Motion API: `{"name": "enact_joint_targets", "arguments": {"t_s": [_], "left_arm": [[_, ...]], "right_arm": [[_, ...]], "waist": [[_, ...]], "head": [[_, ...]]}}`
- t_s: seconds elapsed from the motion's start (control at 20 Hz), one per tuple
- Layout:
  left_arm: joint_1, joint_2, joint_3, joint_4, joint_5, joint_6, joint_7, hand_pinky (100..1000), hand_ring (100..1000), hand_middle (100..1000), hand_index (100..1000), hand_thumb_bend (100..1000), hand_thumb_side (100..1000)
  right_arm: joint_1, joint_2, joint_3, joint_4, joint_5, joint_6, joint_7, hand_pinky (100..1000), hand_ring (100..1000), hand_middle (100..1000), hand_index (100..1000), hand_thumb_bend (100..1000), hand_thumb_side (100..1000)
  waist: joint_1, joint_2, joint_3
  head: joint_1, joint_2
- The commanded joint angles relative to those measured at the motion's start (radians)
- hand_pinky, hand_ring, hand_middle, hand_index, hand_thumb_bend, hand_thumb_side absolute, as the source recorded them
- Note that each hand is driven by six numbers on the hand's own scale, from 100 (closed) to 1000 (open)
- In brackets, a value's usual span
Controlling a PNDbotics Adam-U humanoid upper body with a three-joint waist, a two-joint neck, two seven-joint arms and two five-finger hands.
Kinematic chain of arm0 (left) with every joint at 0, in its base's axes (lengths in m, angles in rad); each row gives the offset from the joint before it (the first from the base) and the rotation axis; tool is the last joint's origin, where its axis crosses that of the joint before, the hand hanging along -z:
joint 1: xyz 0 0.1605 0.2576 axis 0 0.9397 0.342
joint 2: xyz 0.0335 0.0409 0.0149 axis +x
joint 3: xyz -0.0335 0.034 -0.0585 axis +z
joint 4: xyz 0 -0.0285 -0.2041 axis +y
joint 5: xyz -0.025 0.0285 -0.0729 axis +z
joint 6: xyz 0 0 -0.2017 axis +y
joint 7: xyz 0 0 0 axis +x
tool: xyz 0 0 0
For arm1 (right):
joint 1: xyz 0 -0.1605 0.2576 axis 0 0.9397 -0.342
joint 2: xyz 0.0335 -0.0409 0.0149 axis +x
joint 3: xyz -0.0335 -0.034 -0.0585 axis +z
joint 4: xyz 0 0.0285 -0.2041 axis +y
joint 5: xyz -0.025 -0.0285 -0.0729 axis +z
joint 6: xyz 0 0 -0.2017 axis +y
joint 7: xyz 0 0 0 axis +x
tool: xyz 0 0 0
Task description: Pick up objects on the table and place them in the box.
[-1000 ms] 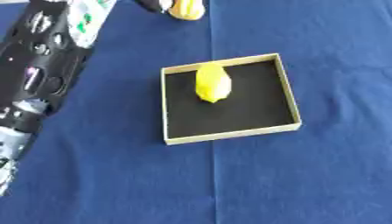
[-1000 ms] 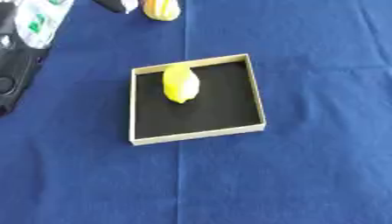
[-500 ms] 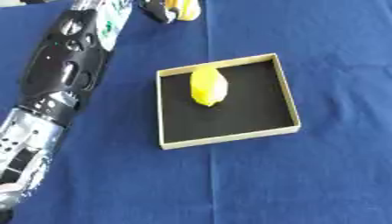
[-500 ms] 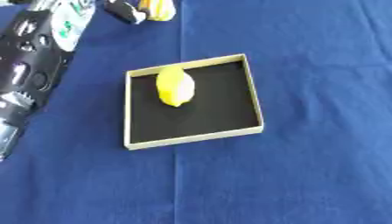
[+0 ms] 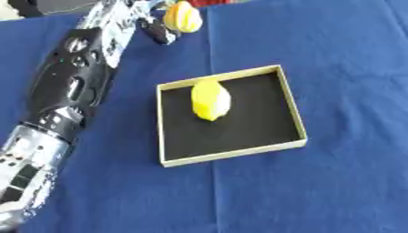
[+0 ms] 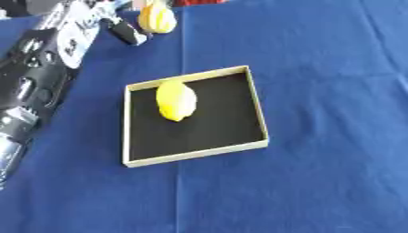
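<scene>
Blue-clothed worktop point(image 5: 318, 191). Shallow black-floored box point(image 5: 296, 139) at centre, open-topped to take drops from above. One lemon point(image 5: 210, 100) already inside, lying toward the far wall. Left hand point(image 5: 156, 30) stretched to the far edge, touching a second yellow fruit point(image 5: 183, 17), likely next; finger curl impossible to tell. Right hand nowhere visible.
</scene>
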Motion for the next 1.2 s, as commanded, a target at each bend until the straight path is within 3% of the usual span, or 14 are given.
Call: {"name": "enact_joint_targets", "arguments": {"t_s": [0.05,0.75,1.2], "left_arm": [[-0.030,0.023,0.021,-0.001,-0.021,0.016,0.000,922,989,892,1000,314,121],[-0.039,0.037,0.046,0.003,-0.020,0.046,0.034,919,983,892,1000,293,100],[-0.046,0.055,0.057,0.016,-0.018,0.077,0.070,914,977,883,1000,250,100]], "right_arm": [[-0.012,-0.025,-0.005,-0.016,-0.004,-0.001,0.008,795,884,731,783,100,814],[-0.006,-0.024,-0.003,-0.016,0.002,0.003,0.008,795,885,730,783,100,821],[-0.012,-0.018,0.004,-0.016,0.008,0.008,0.011,795,886,729,783,100,823]], "waist": [[-0.006,-0.021,-0.004],[0.006,-0.005,-0.017],[0.015,0.021,-0.028]], "head": [[0.005,-0.023],[0.014,-0.030],[0.024,-0.046]]}}
